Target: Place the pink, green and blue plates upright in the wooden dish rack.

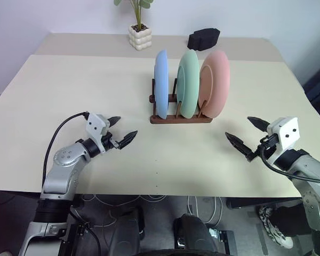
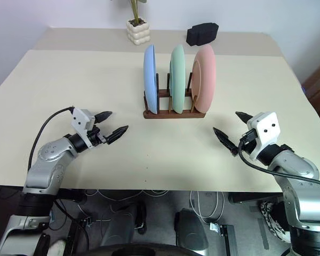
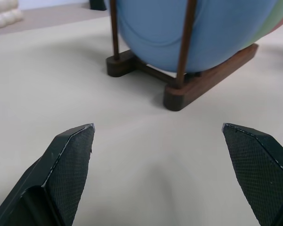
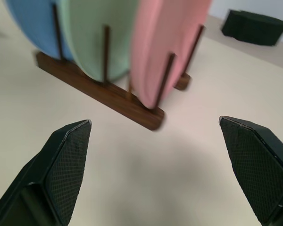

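The wooden dish rack (image 1: 180, 119) stands mid-table with all three plates upright between its pegs: blue plate (image 1: 161, 84) on the left, green plate (image 1: 188, 83) in the middle, pink plate (image 1: 214, 83) on the right. My left gripper (image 1: 121, 130) hovers low over the table, left of and nearer than the rack, open and empty. My right gripper (image 1: 247, 134) is to the right of and nearer than the rack, also open and empty. The left wrist view shows the blue plate (image 3: 198, 33) and the rack's base (image 3: 212, 75); the right wrist view shows the three plates in the rack (image 4: 108, 96).
A small potted plant in a white pot (image 1: 140, 36) and a black object (image 1: 204, 38) sit at the table's far edge. Beige tabletop (image 1: 69, 90) stretches wide around the rack. The table's near edge lies well nearer to me than both grippers.
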